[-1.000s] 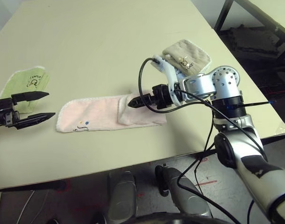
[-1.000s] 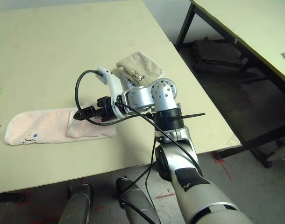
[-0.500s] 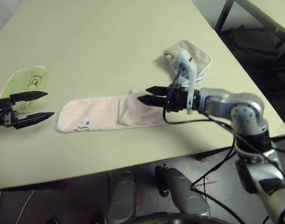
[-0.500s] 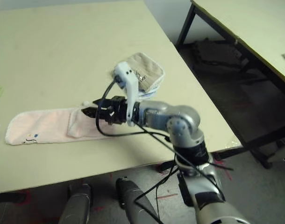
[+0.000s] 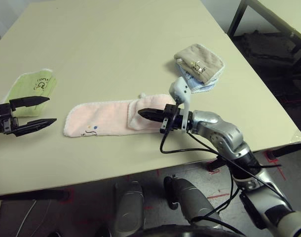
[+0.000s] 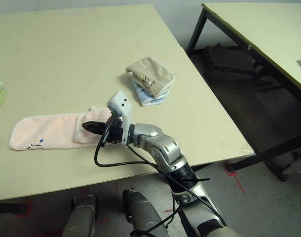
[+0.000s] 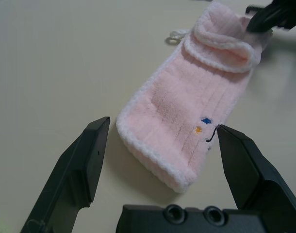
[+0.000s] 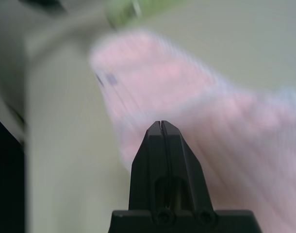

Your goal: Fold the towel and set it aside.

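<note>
Right gripper [image 5: 144, 113], fingers pressed together with nothing visible between them, lying low over the folded-back right end of the pale pink towel [image 5: 103, 121]; whether the tips touch the cloth cannot be told. The towel lies as a long strip near the front edge of the table [image 5: 116, 44], its right end doubled over onto itself, its embroidered logo [image 7: 206, 131] near the left end. This low, level pose, pointing along the strip, probably suits pressing or smoothing the short fold rather than lifting it, since the closed tips grip no fabric. Left gripper [image 5: 44, 109], fingers spread wide and empty, waits just off the towel's left end, apparently ready to take that end for the next fold. The light-green folded towel [image 5: 32, 86] lies beyond it; a tan folded towel [image 5: 199, 59] stacked on a blue one [image 5: 202, 85] sits well apart to the right, perhaps marking where finished cloths go.
</note>
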`<state>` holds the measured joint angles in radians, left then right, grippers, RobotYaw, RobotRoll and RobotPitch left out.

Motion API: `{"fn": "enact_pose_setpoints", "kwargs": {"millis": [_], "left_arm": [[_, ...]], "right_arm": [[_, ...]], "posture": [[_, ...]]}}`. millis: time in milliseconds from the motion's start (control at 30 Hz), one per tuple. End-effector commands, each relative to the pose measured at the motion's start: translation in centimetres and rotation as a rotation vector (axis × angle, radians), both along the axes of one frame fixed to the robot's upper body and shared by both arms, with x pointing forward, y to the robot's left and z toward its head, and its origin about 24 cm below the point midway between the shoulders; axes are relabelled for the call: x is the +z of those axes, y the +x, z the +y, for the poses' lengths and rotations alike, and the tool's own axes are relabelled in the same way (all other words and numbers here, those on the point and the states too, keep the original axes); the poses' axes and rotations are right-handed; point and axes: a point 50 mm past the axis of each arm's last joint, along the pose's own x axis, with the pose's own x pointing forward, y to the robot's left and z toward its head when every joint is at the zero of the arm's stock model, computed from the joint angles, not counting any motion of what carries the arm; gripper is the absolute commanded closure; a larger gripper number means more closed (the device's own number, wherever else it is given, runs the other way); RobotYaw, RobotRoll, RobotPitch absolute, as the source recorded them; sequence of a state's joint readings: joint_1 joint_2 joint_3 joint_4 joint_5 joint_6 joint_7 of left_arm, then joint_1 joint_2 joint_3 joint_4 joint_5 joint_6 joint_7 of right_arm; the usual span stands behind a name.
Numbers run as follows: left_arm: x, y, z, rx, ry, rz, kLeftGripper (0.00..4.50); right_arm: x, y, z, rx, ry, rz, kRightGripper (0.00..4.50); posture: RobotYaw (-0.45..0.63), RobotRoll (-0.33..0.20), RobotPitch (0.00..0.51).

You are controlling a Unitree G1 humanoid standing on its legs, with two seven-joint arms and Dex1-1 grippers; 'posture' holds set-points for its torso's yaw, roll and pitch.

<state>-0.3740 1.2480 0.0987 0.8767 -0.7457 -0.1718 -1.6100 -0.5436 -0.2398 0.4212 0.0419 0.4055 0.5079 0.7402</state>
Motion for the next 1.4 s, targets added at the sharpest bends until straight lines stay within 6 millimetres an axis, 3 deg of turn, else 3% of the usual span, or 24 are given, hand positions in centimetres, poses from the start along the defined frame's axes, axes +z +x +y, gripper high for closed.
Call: {"fn": "enact_pose_setpoints", "kwargs": {"millis": [33,133,233,400,567,667,933,1033,1200,1400], "left_arm": [[0.6,-0.2,0.3,0.012,0.022,-0.009,0.0],[0.5,-0.2,0.3,0.009,0.019,-0.006,0.0],[0.3,-0.2,0.2,0.006,0.013,-0.001,0.0],[-0.1,-0.1,0.0,-0.003,0.007,0.006,0.0],[0.1,0.1,0.0,0.0,0.007,0.0,0.0],[0.1,0.2,0.0,0.0,0.009,-0.002,0.0],[0.2,0.2,-0.1,-0.005,0.011,-0.008,0.0],[0.3,0.1,0.0,-0.003,0.013,-0.007,0.0],[0.2,0.0,0.0,-0.002,0.012,-0.005,0.0],[0.0,0.1,-0.1,-0.008,0.01,-0.001,0.0]], "right_arm": [[-2.6,-0.4,-0.4,0.053,-0.182,-0.025,4.46],[-3.3,-0.3,-0.8,0.048,-0.216,-0.028,4.46],[-2.4,0.2,-0.7,0.02,-0.168,-0.047,4.46],[2.7,1.3,-0.3,-0.019,0.1,-0.079,4.46],[5.9,0.8,-0.8,0.031,0.221,-0.09,4.46],[5.7,0.9,-0.8,0.015,0.207,-0.073,4.46],[-0.1,2.2,-0.8,-0.119,-0.046,0.004,4.46],[-0.9,2.3,-0.6,-0.125,-0.074,0.013,4.46],[1.2,2.7,-0.8,-0.138,0.014,-0.007,4.46],[6.0,2.7,-1.2,-0.086,0.165,-0.047,4.46]], "posture": [[-0.03,0.0,0.214],[-0.03,0.0,0.215],[-0.03,0.0,0.216],[-0.04,0.0,0.213],[-0.04,0.0,0.208],[-0.04,0.0,0.207],[-0.03,0.0,0.2],[-0.03,0.0,0.2],[-0.03,0.0,0.203],[-0.03,0.0,0.204]]}}
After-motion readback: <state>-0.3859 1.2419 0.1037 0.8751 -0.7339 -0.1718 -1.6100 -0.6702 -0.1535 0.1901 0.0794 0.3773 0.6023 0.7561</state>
